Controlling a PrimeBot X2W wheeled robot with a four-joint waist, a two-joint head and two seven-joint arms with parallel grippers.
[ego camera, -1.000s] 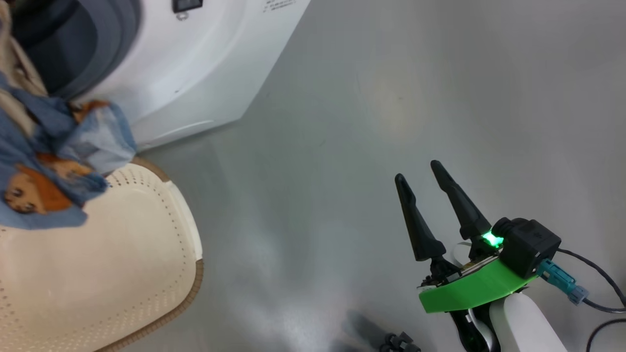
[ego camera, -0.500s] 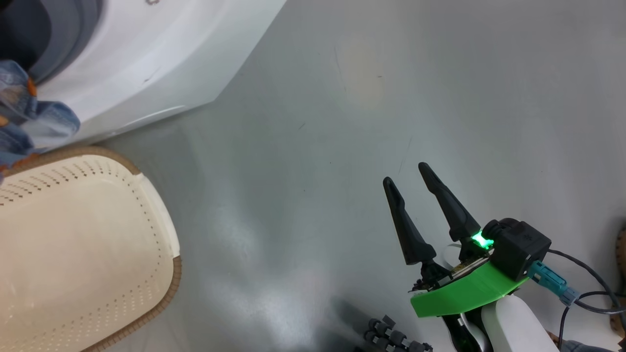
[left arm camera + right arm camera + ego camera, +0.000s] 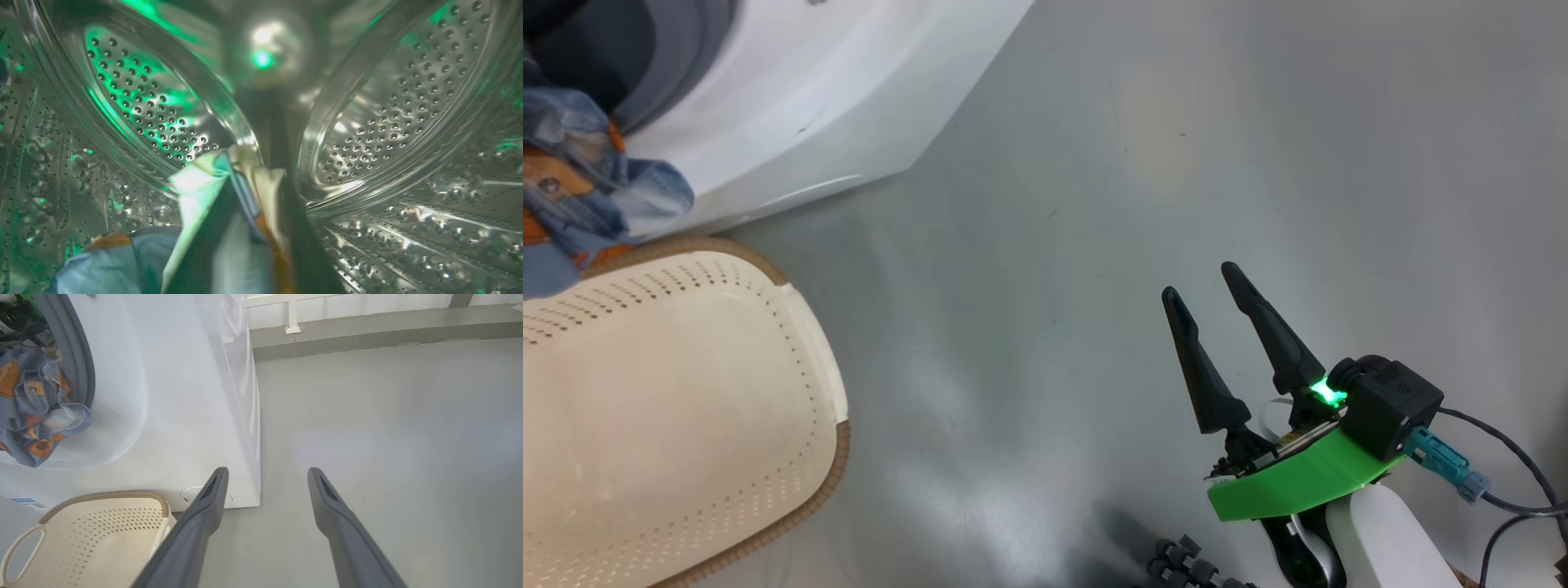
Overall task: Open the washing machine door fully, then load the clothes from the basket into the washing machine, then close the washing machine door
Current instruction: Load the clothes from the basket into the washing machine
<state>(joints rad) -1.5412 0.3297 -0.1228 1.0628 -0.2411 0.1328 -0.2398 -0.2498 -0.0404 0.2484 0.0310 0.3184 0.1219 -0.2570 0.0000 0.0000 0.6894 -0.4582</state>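
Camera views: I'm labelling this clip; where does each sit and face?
Head view: on the head, down at floor, basket, washing machine; right gripper shows.
Left wrist view: left wrist, inside the drum; left gripper, clothes.
Right wrist view: right wrist, at washing machine and floor; right gripper.
Head and right wrist share the basket.

A smooth grey floor carries the white washing machine at the far left; the cream basket stands just before it, nearer
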